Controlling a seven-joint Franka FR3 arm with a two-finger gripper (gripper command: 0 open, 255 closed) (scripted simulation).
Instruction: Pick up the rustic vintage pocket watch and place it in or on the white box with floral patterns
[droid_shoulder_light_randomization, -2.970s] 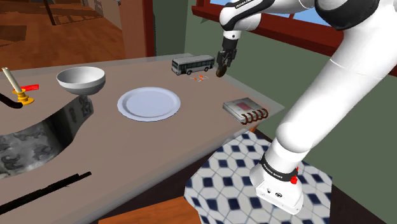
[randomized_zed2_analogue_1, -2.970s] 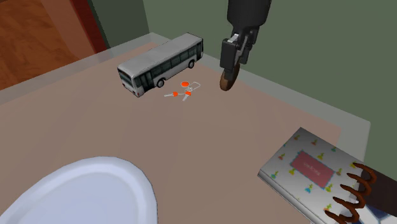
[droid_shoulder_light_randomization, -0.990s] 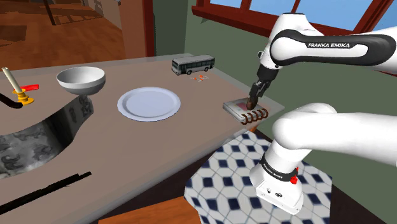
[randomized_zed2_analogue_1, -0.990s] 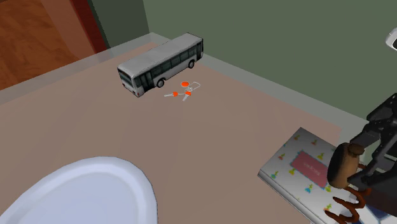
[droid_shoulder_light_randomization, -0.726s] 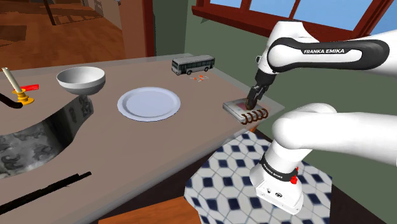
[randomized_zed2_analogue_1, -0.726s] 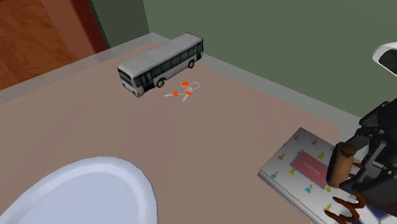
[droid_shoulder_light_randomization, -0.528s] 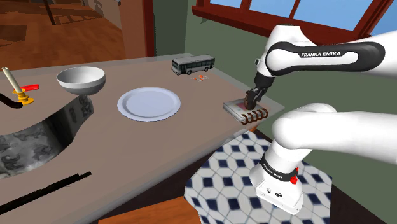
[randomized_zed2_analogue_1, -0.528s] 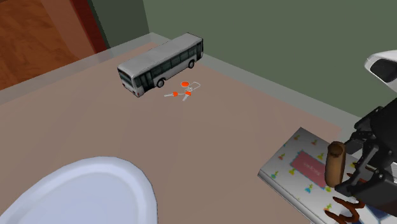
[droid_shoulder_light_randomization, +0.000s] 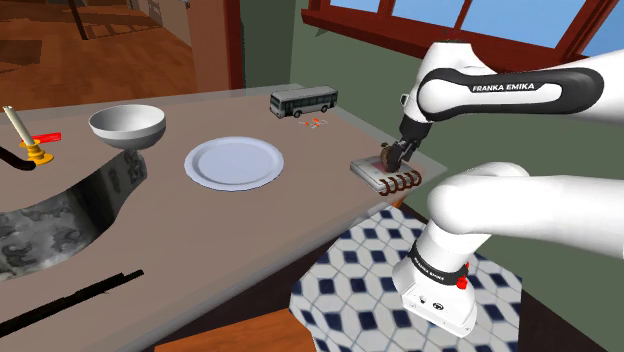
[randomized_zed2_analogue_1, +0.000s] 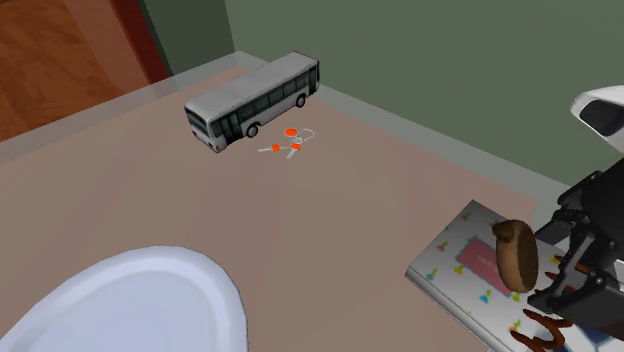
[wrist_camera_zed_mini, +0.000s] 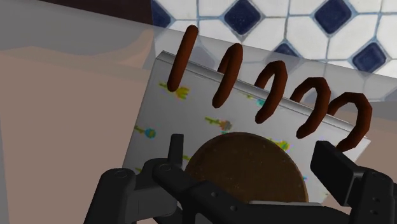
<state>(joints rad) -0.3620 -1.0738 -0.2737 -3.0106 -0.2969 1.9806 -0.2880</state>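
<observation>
Wrist view: watch (wrist_camera_zed_mini: 247, 170) loose between spread gripper (wrist_camera_zed_mini: 251, 156) fingers
Second exterior view has it tilted over the box (randomized_zed2_analogue_1: 447, 262), at the gripper's 9 o'clock; bus (randomized_zed2_analogue_1: 255, 100) off at the box's 10 o'clock.

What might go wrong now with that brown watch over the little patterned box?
The watch hangs tilted between the parted fingers, not lying flat on the box, so it may roll or slide off when it lands. The box lies close to the edge of the counter, so a runaway watch might drop to the floor.
</observation>
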